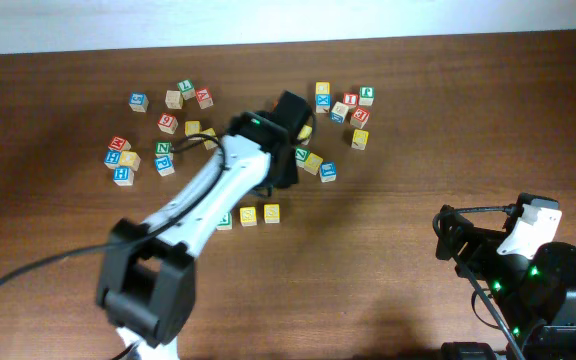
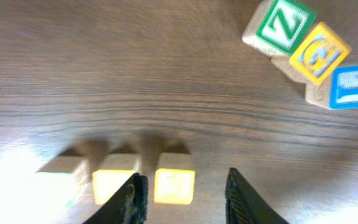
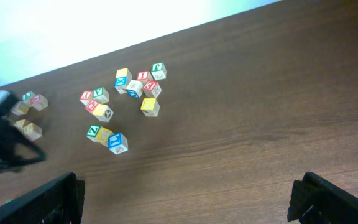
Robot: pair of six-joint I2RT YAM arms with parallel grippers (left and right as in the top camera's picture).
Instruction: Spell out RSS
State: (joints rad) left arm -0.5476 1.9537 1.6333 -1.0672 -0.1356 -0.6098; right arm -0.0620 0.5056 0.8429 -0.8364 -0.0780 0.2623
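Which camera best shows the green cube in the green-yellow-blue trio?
Left wrist: the green cube is large and its letter sharp. Overhead shows it tiny beside the arm; right wrist shows it small and far, letter unreadable.

One desk [image 1: 448, 120] and two arms are seen, each fitted with one end effector: the left end effector [image 2: 184, 186] and the right end effector [image 3: 188, 193]. Three cubes are counted in a row [image 1: 248, 214]: two yellow cubes [image 2: 174, 179] and one green cube [image 2: 59, 174]. A trio [image 2: 319, 53] is counted nearby: one green, one yellow, one blue. About thirteen are counted in one scattered cluster [image 1: 162, 149], about a dozen in the other cluster [image 1: 351, 99]; some are hidden by an arm
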